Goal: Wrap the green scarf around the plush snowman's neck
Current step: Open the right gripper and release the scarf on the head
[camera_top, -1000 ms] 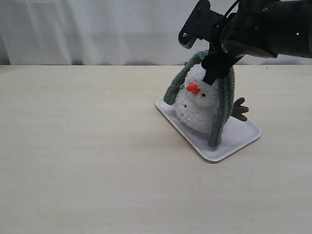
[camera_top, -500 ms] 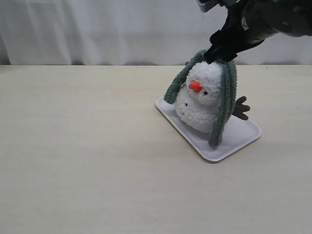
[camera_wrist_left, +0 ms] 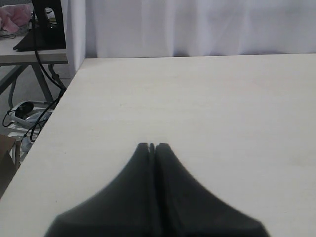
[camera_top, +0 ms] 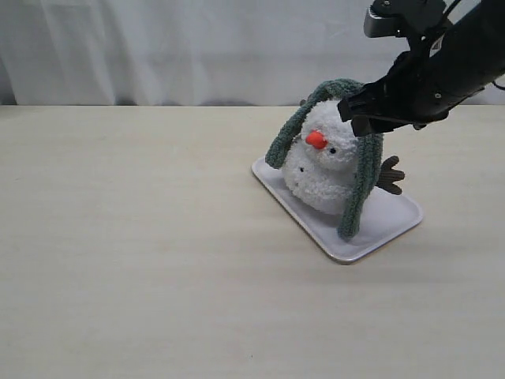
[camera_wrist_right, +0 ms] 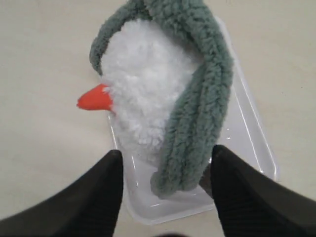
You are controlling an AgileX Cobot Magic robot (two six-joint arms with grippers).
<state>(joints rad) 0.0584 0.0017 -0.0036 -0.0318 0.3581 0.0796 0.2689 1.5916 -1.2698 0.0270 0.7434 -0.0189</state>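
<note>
The green scarf [camera_top: 364,166] lies draped over the head of the plush snowman [camera_top: 319,174] rather than at its neck, one end hanging down each side. The snowman stands on a white tray [camera_top: 394,217] on the right part of the surface [camera_top: 142,237]. The exterior view shows a brown twig arm [camera_top: 388,175] and the right pincer [camera_top: 359,118] at head height by the scarf. The right wrist view, looking down, shows the orange nose [camera_wrist_right: 95,98] and that pincer's fingers [camera_wrist_right: 94,197] spread apart, gripping nothing. The left wrist view shows the left pincer [camera_wrist_left: 152,146] clenched, empty, over the surface.
</note>
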